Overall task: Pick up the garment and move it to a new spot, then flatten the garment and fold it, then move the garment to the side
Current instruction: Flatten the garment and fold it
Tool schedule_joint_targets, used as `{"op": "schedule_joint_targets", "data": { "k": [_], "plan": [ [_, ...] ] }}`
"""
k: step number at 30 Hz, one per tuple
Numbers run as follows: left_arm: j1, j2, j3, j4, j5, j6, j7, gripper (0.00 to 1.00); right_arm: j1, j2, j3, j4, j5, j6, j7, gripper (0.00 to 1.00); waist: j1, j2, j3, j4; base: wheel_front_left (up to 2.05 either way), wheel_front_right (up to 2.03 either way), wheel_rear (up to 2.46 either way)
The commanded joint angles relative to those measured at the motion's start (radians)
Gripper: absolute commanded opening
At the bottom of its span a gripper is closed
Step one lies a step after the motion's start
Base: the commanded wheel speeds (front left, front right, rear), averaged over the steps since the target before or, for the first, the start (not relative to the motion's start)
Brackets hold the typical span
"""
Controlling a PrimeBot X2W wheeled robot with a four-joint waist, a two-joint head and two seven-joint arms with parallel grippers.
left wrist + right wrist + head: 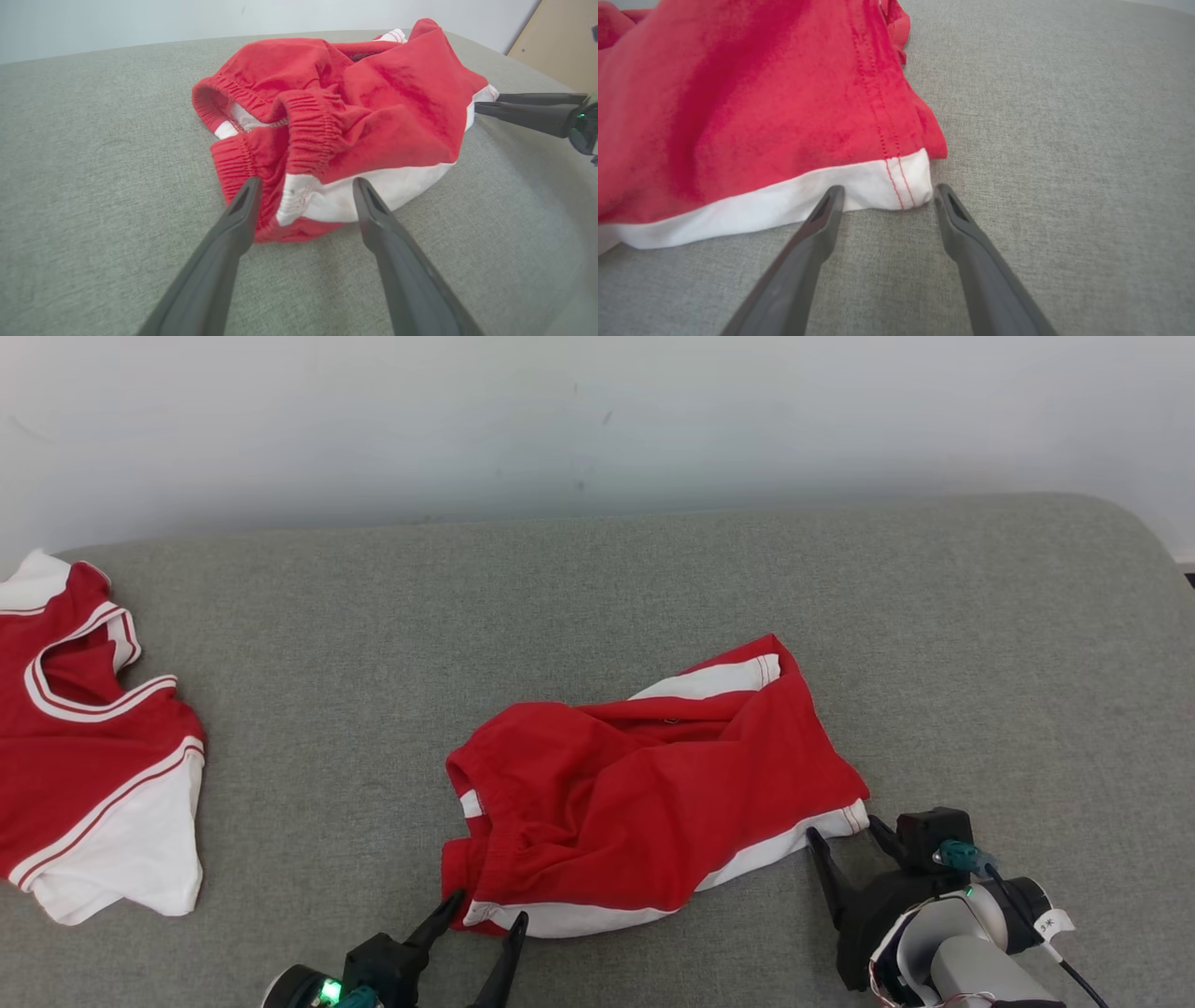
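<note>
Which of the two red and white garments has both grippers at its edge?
The crumpled shorts in the middle: the left gripper and right gripper sit open at their near corners. The shirt lies far left, away from both.

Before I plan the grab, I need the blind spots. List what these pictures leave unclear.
- Head view: the red and white shirt is cut off by the left edge.
- Head view: the red shorts lie crumpled, and their own folds hide how the legs are layered.
- Right wrist view: the shorts run past the top and left edges.
- Right wrist view: whether the open right claw touches the fabric cannot be told.
- Head view: the bottom edge cuts off the base of the left claw.
</note>
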State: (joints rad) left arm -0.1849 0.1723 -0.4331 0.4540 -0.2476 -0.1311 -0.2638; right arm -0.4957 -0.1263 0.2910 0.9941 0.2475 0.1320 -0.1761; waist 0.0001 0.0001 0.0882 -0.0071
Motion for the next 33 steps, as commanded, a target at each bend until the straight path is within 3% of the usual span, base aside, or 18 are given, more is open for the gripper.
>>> {"op": "schedule_joint_targets", "data": {
  "k": [1,8,10,14,16,17,18,19,20,27,33],
  "plan": [
    [-0.014,0.007,-0.004,-0.004,-0.011,0.001,-0.001,1.0,-0.014,-0.008,0.01,0.013,0.014,-0.003,-0.008,1.0,-0.0001,-0.0001,0.004,0.002,0.0,0.0,0.0],
    [-0.013,0.017,-0.017,-0.026,-0.024,0.001,-0.001,0.99,-0.051,-0.013,0.053,0.058,0.057,-0.003,-0.03,1.0,-0.0001,-0.0001,0.011,0.004,0.0,0.0,0.0],
    [-0.007,0.019,-0.015,-0.036,-0.022,0.001,-0.001,0.9,-0.057,-0.015,0.063,0.064,0.066,-0.003,-0.038,1.0,-0.0001,-0.0001,0.011,0.005,0.0,0.0,0.0],
    [0.004,0.023,-0.013,-0.042,-0.02,0.001,-0.001,0.83,-0.061,-0.017,0.077,0.076,0.08,-0.003,-0.045,1.0,-0.0001,-0.0001,0.01,0.004,0.0,0.0,0.0],
    [0.008,0.025,-0.011,-0.043,-0.021,0.001,-0.001,0.71,-0.066,-0.018,0.087,0.083,0.089,-0.003,-0.048,1.0,-0.0001,-0.0001,0.01,0.003,0.0,0.0,0.0],
    [0.009,0.025,-0.01,-0.042,-0.021,0.001,-0.001,0.49,-0.069,-0.017,0.092,0.087,0.093,-0.003,-0.049,1.0,-0.0001,-0.0001,0.01,0.003,0.0,0.0,0.0],
    [0.011,0.027,-0.011,-0.036,-0.02,0.001,-0.001,0.37,-0.071,-0.016,0.098,0.091,0.098,-0.003,-0.049,0.81,-0.0001,-0.0001,0.01,0.002,0.0,0.0,0.0],
    [0.012,0.029,-0.014,-0.029,-0.018,0.001,-0.001,0.06,-0.074,-0.015,0.103,0.095,0.102,-0.003,-0.049,0.35,-0.0001,-0.0001,0.01,0.002,0.0,0.0,0.0],
    [0.012,0.029,-0.016,-0.023,-0.021,0.001,-0.001,0.0,-0.075,-0.013,0.108,0.098,0.107,-0.003,-0.05,0.0,-0.0001,-0.0001,0.01,0.001,0.0,0.0,0.0],
    [0.0,0.03,-0.014,-0.004,-0.031,0.001,-0.001,0.0,-0.081,-0.008,0.141,0.098,0.164,-0.003,-0.056,0.0,-0.0001,-0.0001,0.003,0.0,0.0,0.0,0.0],
    [0.002,0.026,0.028,-0.069,-0.061,0.001,-0.001,0.0,-0.072,-0.022,0.144,0.038,0.246,-0.003,-0.072,0.0,-0.0001,-0.0001,-0.019,-0.003,0.0,0.0,0.0]
  ]
}}
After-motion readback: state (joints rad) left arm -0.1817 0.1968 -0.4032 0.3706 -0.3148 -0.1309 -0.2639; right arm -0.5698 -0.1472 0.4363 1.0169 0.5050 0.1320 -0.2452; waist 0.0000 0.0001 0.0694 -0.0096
